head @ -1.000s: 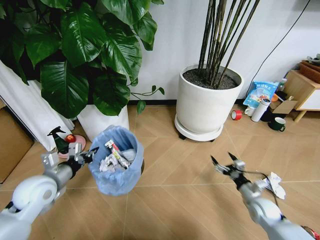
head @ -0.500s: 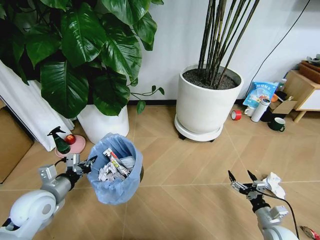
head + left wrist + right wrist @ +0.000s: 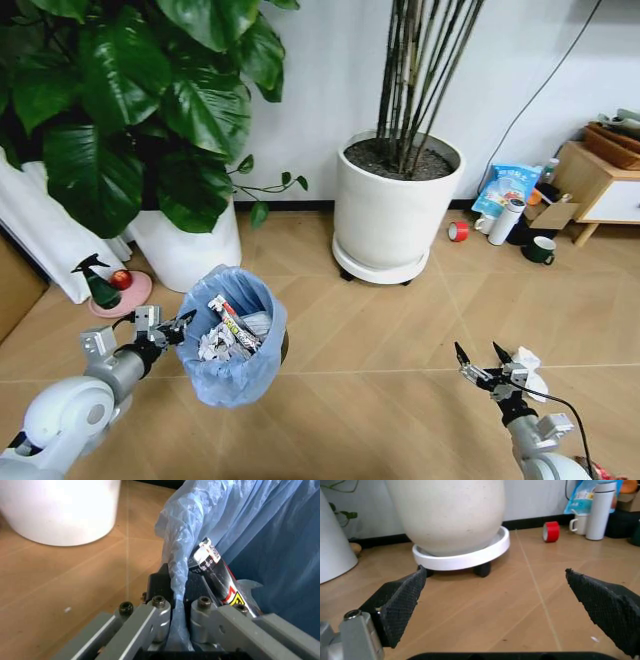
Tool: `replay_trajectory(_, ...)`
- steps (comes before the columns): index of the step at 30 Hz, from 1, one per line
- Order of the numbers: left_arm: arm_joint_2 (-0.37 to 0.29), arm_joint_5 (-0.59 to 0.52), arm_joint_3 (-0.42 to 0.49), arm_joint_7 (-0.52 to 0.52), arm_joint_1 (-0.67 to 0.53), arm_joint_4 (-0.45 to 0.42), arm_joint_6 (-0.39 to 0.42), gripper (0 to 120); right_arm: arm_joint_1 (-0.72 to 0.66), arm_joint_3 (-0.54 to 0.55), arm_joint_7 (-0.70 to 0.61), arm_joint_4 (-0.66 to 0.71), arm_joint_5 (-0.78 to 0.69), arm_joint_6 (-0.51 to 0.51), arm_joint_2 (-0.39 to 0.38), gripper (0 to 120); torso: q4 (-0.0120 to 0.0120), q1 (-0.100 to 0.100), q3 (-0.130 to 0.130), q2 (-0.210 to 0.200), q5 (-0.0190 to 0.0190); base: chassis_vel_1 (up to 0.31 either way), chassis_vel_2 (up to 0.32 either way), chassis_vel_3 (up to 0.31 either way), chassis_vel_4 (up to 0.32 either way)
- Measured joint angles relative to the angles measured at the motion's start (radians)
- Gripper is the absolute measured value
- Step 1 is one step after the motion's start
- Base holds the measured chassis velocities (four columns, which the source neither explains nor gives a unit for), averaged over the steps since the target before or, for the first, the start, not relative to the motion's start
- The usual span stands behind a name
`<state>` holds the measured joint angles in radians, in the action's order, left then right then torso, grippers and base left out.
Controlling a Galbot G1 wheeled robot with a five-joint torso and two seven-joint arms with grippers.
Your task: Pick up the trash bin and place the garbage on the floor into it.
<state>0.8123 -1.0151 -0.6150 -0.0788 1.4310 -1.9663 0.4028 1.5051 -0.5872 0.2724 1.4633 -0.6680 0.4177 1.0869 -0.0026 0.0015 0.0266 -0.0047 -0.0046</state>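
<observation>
Herringbone wooden floor [image 3: 380, 350] runs back to a white wall, where a large white plant pot [image 3: 395, 215] with tall dark stems stands on a low wheeled stand, and a second white pot [image 3: 190, 245] with a broad-leaved plant stands to the left of it. Far right, near a low wooden cabinet [image 3: 600, 185], sit a red tape roll [image 3: 458, 231], a white flask [image 3: 505, 221], a dark mug [image 3: 540, 250] and a blue-white packet [image 3: 505, 186]. A small green spray bottle [image 3: 98, 285] stands on a pink dish at the far left.

The left tool [image 3: 165, 328] is at the near left, clenched on the rim of the trash bin [image 3: 235, 345], which hangs tilted above the floor. In the left wrist view its fingers [image 3: 160, 611] pinch a fold of the crinkly light blue bag [image 3: 240, 528] between them. Inside the bin lie crumpled white paper wads [image 3: 215, 343] and a tube-like wrapper [image 3: 232, 320] with red, yellow and black print, leaning against the bag.

The right tool [image 3: 483, 365] is low at the near right, released, its two black pads [image 3: 400, 600] spread wide apart with nothing between them. A crumpled white paper wad [image 3: 528, 362] lies on the floor just to the right of it, close to the tips; whether it touches them cannot be told.
</observation>
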Motion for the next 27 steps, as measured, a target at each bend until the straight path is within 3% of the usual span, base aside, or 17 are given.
replay_trajectory(23, -0.001, -0.007, 0.025, 0.002, -0.028, 0.023, 0.002, 0, -0.006, 0.009, 0.006, -0.020, 0.016, 0.017, 0.007, 100, -0.0001, 0.000, 0.000, 0.000, -0.0001, -0.172, -0.167, 0.173, 0.174)
replay_trajectory(27, -0.009, -0.013, 0.031, 0.002, -0.040, 0.030, 0.003, 0, 0.057, 0.008, -0.069, 0.005, 0.084, 0.011, -0.034, 100, 0.0005, 0.000, 0.000, 0.000, 0.0003, -0.091, -0.091, 0.097, 0.098)
